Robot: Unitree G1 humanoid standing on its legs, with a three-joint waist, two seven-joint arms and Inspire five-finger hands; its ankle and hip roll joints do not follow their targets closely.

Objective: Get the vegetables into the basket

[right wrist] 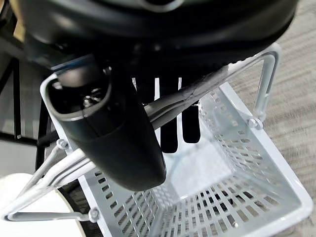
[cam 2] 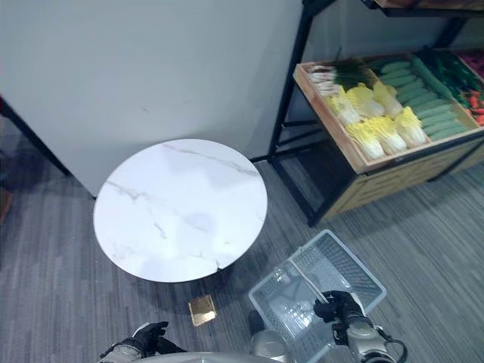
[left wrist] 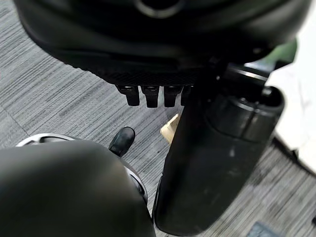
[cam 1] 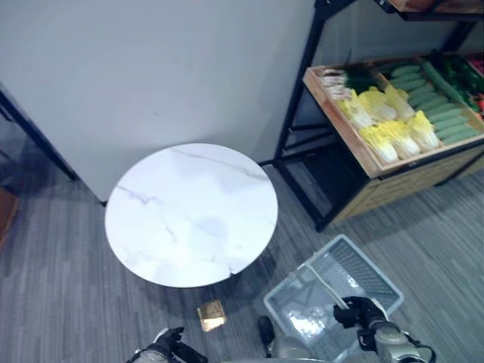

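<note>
Basket [cam 1: 333, 291] hangs empty from right hand [cam 1: 357, 311], fingers [right wrist: 170, 126] curled round handle [right wrist: 207, 81]. Vegetables [cam 1: 408, 106] all in wooden crate [cam 1: 355, 147] on rack, well apart from basket. Left hand [cam 1: 162, 348] beside round table [cam 1: 191, 214], fingers open, holding nothing. Task barely begun; every vegetable left to move.

Even indoor light, soft shadows

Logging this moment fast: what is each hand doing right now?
Left hand: a little above table height, fingers open, holding nothing.
Right hand: closed round the handle of the white basket.
</note>
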